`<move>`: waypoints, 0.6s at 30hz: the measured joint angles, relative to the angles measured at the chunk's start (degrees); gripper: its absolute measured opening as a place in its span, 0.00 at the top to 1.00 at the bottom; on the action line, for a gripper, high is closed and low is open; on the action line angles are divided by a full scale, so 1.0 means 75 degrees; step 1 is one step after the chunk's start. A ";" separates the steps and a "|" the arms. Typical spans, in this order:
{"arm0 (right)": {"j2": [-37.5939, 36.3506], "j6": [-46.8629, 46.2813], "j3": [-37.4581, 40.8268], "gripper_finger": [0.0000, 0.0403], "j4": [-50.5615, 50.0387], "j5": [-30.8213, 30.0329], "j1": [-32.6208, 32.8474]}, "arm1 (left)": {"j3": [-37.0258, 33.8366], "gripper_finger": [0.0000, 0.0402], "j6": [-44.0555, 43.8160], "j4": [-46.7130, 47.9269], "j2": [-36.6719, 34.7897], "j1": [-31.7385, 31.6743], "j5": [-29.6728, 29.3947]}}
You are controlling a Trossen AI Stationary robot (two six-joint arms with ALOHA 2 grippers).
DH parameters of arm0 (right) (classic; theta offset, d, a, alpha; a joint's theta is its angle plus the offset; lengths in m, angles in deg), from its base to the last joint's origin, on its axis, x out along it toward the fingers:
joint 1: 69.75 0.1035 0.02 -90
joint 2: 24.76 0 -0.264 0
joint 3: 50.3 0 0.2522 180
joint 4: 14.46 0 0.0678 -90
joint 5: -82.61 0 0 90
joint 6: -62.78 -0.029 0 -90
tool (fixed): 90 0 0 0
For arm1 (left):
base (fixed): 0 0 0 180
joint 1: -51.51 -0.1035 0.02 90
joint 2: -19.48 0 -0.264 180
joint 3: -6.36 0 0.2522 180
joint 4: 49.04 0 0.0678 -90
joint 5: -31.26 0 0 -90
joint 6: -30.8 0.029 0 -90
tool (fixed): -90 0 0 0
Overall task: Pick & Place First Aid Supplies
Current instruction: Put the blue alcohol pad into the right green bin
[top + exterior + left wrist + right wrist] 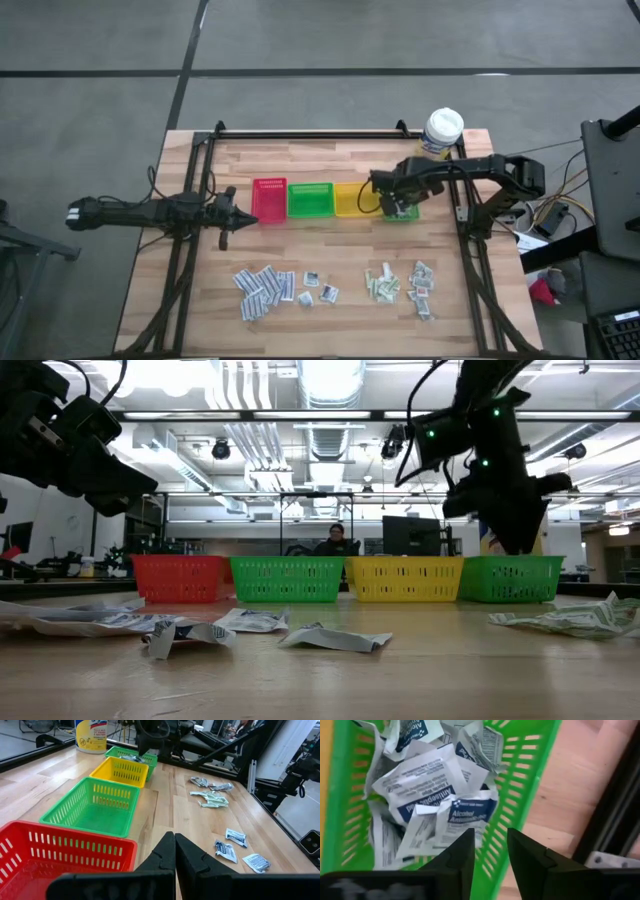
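Several white-blue first aid sachets [420, 785] lie piled in the green bin [520, 775] at the right end of the bin row [400, 213]. My right gripper [490, 837] hovers just above that bin's edge, pointing down, open, with nothing between its fingers. More sachets lie flat on the table near its front: a white-blue group [265, 288] and a pale green and grey group [400, 283]. My left gripper [174, 840] waits shut at the table's left, next to the red bin [50, 850], touching nothing.
A red bin [269, 200], a green bin [311, 200] and a yellow bin [350, 200] stand in a row left of the filled bin. The yellow wipes tub [442, 132] stands at the far right corner. Black frame rails [470, 250] run along the table's sides.
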State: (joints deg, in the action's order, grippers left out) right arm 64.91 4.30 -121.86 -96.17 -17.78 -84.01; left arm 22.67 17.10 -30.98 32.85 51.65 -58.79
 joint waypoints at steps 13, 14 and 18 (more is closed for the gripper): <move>-0.0006 0.0016 -0.1670 0.74 -0.0176 -0.0002 0.1227 | 0.0000 1.00 0.0050 0.0002 0.0000 -0.0001 0.0000; -0.0006 0.0078 -0.1770 0.74 -0.0067 -0.0003 0.1424 | 0.0000 1.00 0.0051 0.0003 0.0003 -0.0001 0.0000; -0.0006 0.0375 -0.2027 0.76 0.0613 -0.0006 0.2203 | 0.0000 1.00 0.0059 0.0003 0.0003 -0.0003 0.0000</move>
State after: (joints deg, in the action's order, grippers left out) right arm 64.86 7.11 -137.07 -91.57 -17.82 -67.49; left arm 22.67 17.55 -30.96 32.87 51.63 -58.79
